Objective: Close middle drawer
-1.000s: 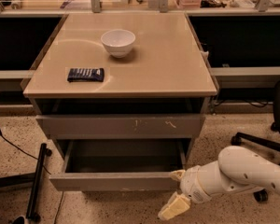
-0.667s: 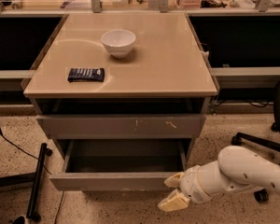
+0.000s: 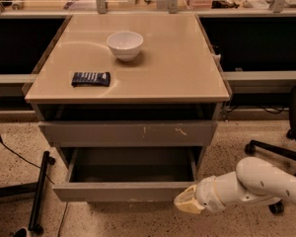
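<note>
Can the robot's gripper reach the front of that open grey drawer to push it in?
Probably yes. The robot's yellowish gripper is right at the right end of the flat front of the pulled-out wide grey drawer, and nothing stands between them.

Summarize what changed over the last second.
The gripper went down a little at the right end of the open drawer's front; whether it touches cannot be told. Nothing was grasped or released. The drawer is pulled out just as far as before; the bowl and dark packet are unmoved.
</note>
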You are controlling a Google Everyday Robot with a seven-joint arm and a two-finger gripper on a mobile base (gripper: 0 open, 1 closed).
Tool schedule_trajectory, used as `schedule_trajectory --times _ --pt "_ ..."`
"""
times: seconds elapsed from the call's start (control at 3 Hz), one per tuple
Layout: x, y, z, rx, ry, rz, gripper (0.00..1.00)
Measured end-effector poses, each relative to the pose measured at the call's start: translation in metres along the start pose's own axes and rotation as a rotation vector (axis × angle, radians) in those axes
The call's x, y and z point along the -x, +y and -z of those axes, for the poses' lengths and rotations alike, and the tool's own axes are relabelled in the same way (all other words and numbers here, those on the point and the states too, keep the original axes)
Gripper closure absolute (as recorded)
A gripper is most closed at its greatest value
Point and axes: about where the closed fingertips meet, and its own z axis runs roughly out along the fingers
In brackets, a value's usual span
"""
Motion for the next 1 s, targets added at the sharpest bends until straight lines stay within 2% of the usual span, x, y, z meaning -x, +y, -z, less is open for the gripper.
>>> schedule_trajectory --times 0.33,0.67,1.0 --pt "-0.031 -0.033 -0.034 0.009 -0.099 -0.06 1.0" --pt "-0.06 -0.06 -0.07 0.008 -0.212 -0.109 1.0" --pt "-0.083 -0.081 -0.101 -0.013 -0.28 -0.159 1.0"
